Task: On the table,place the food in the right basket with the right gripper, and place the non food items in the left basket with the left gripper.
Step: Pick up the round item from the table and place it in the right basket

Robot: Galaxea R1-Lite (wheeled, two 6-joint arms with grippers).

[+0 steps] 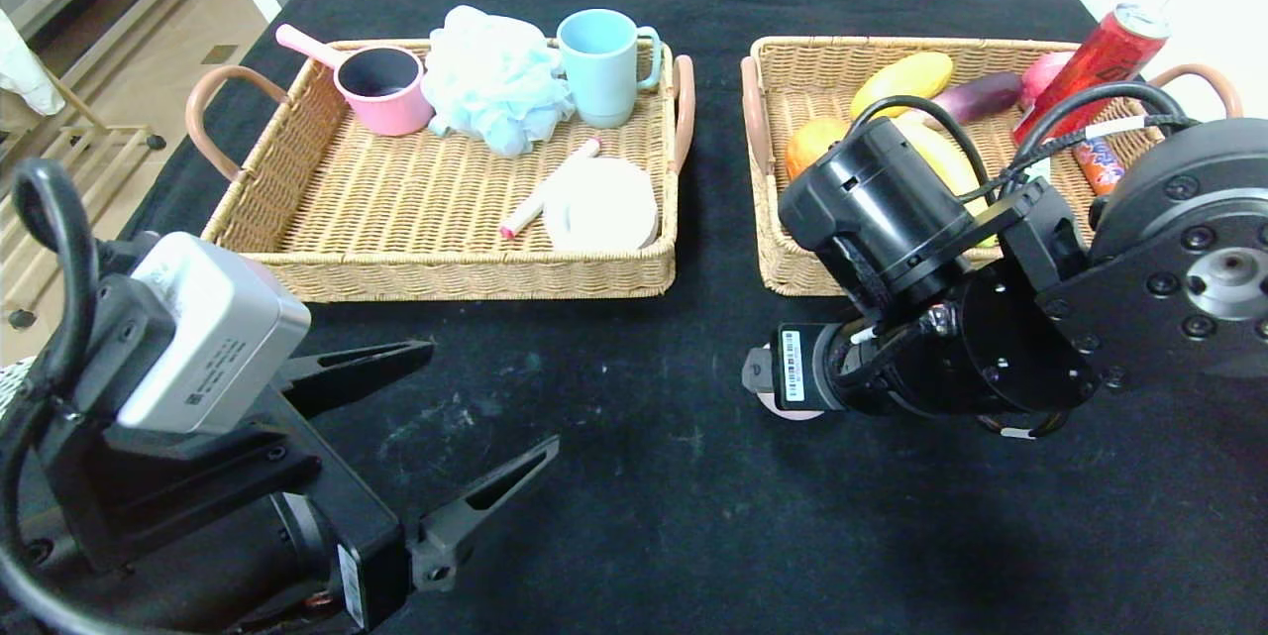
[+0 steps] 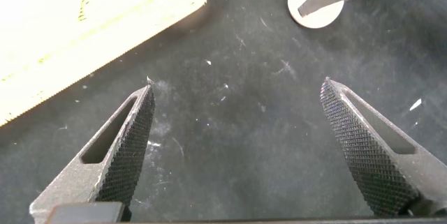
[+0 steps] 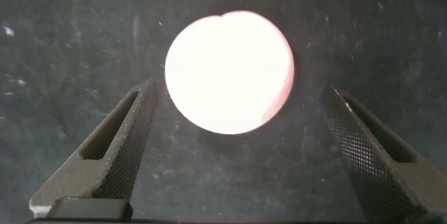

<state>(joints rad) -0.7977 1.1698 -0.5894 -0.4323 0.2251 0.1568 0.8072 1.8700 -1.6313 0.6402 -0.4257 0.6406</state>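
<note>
A pale pink egg-shaped lump (image 3: 229, 70) lies on the black table (image 1: 644, 476) in front of the right basket (image 1: 768, 249). My right gripper (image 3: 239, 88) points down at it, open, its fingers on either side and not touching. In the head view the arm hides most of the lump (image 1: 797, 413). An orange (image 1: 814, 145) lies in the right basket. The white disc (image 1: 599, 204) and the marker (image 1: 550, 189) lie in the left basket (image 1: 446, 268). My left gripper (image 1: 488, 395) is open and empty over bare table (image 2: 237, 83). The gum pack and the soap bar are not in view.
The left basket also holds a pink pot (image 1: 381, 88), a pale blue puff (image 1: 495, 80) and a blue mug (image 1: 601, 65). The right basket also holds yellow fruit (image 1: 906, 78), an eggplant (image 1: 976, 98) and a red can (image 1: 1100, 60). The left wrist view shows the lump (image 2: 314, 11) far off.
</note>
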